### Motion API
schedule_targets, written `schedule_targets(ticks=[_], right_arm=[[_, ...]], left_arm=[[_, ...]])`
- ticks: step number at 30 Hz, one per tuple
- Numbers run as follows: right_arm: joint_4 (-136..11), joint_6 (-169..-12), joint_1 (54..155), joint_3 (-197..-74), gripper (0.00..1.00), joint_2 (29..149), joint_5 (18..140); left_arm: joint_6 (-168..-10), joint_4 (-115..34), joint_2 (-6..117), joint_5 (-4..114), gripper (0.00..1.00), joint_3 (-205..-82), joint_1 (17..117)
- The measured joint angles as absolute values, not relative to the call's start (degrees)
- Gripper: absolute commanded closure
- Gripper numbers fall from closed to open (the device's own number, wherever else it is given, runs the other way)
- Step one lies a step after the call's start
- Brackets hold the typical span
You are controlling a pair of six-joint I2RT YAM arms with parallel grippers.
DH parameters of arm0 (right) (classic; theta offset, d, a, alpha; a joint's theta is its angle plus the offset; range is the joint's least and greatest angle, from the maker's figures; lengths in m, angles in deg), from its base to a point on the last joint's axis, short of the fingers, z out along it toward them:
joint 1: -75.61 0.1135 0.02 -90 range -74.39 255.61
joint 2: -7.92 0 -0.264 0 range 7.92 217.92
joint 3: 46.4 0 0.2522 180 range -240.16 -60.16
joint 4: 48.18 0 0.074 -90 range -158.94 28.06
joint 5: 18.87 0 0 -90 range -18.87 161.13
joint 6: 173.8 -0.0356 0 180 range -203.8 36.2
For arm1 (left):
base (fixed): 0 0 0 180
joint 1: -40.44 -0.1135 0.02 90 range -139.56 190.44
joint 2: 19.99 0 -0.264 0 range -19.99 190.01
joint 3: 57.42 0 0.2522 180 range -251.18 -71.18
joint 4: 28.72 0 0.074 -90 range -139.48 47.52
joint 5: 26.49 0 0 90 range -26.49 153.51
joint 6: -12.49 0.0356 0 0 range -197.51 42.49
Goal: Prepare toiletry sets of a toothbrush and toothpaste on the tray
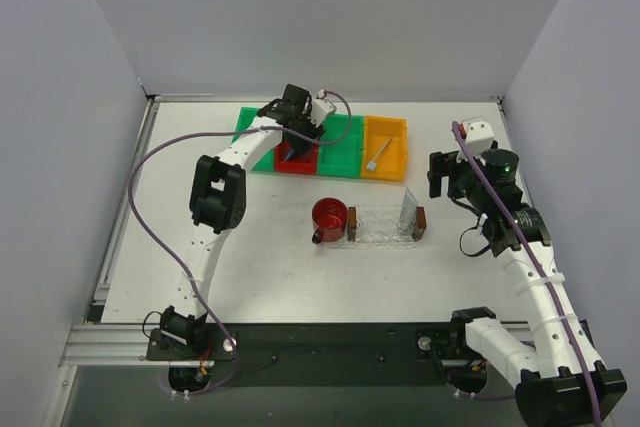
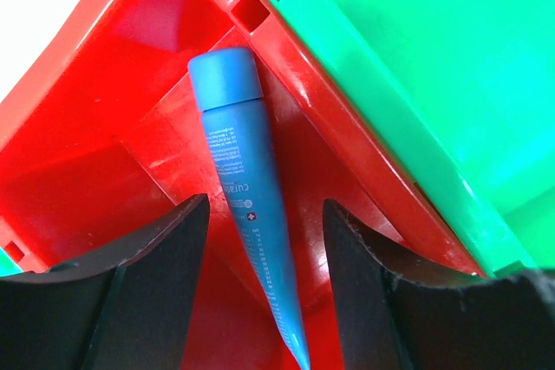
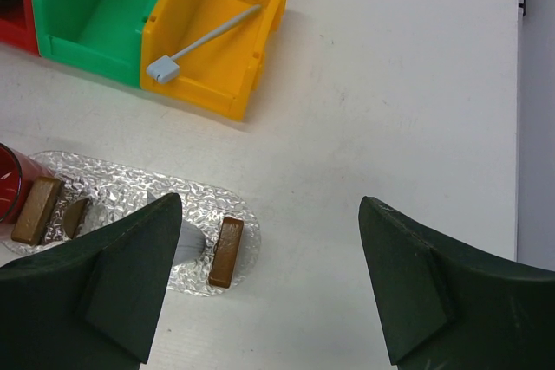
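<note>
Left end effector (image 2: pixel 264 214) spread, straddling blue toothpaste (image 2: pixel 243 179) lying in red bin (image 2: pixel 104 127), not pinching it. Right end effector (image 3: pixel 269 214) spread above worktop (image 3: pixel 390 84). Toothbrush (image 3: pixel 204 39) in orange bin (image 3: pixel 260 49); clear tray (image 1: pixel 380 230) mid-worktop.

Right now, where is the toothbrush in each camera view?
Top external: toothbrush lies in the orange bin, right of centre, toward the back.
Left wrist: not in view.
Right wrist: upper left, in the same bin.
Shared landmark: the red bin, seen in all three.
</note>
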State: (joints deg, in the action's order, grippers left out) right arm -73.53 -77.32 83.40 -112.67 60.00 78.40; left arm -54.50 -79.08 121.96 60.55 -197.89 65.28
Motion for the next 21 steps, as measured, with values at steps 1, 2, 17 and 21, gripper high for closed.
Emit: schedule_targets(ticks=[1, 2, 17, 21], right_arm=[[-73.5, -77.3, 83.4, -112.6, 0.23, 60.0, 78.5], [-73.5, -77.3, 83.4, -112.6, 0.23, 60.0, 78.6], [-73.6, -77.4, 83.1, -112.6, 0.23, 60.3, 79.1], [-73.6, -77.4, 83.0, -112.6, 0.23, 60.3, 79.1]], left_arm=[[-54.3, -79.1, 122.1, 60.9, 0.34, -198.0, 65.3], [-54.2, -79.1, 122.2, 61.3, 0.35, -198.2, 65.5], [-53.3, -79.6, 123.5, 61.6, 0.69, -198.6, 65.7], [-53.3, -79.6, 123.5, 61.6, 0.76, -198.6, 65.7]])
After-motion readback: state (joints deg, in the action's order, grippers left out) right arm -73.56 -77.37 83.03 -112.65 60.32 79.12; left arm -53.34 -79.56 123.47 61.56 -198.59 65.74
